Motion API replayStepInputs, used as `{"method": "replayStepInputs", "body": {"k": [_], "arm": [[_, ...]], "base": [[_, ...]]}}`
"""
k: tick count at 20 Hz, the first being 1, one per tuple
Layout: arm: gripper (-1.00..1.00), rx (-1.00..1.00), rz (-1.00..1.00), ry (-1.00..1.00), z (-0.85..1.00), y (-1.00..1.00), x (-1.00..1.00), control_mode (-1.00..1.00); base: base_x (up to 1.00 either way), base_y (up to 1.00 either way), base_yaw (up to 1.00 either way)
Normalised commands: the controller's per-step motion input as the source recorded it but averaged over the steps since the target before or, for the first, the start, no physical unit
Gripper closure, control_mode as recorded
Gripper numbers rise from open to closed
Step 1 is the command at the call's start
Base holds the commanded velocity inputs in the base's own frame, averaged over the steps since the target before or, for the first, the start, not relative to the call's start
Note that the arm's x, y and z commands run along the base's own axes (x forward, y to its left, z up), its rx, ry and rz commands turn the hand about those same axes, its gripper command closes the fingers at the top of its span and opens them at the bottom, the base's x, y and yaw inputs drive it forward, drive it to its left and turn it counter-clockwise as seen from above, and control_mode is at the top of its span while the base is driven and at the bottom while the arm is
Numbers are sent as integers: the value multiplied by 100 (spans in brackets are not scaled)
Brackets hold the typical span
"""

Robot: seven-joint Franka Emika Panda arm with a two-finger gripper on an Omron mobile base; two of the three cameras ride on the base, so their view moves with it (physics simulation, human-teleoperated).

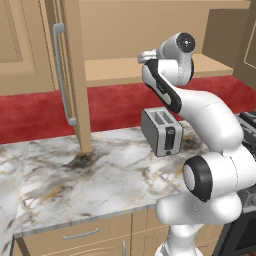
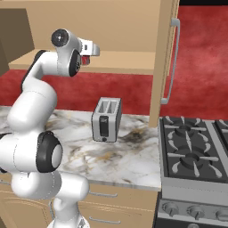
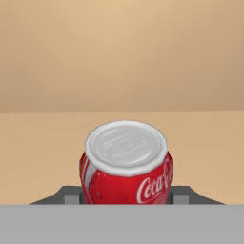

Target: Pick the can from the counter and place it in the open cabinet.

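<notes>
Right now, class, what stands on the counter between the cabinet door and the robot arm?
A silver toaster stands on the counter between the open cabinet door and the arm, seen in both base views.

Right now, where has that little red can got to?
The can sits between the gripper fingers in the hand view, held up inside the open cabinet above its shelf, higher than the toaster on the counter.
</notes>
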Motion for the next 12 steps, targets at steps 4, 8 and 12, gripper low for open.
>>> {"method": "replayStepInputs", "body": {"k": [4, 8, 12], "arm": [[100, 0, 0, 3, 0, 0, 20, -100], [100, 0, 0, 2, -12, 0, 11, -100], [100, 0, 0, 0, -32, 0, 2, -100]], "base": [[0, 0, 0], [0, 0, 0], [0, 0, 0]]}}
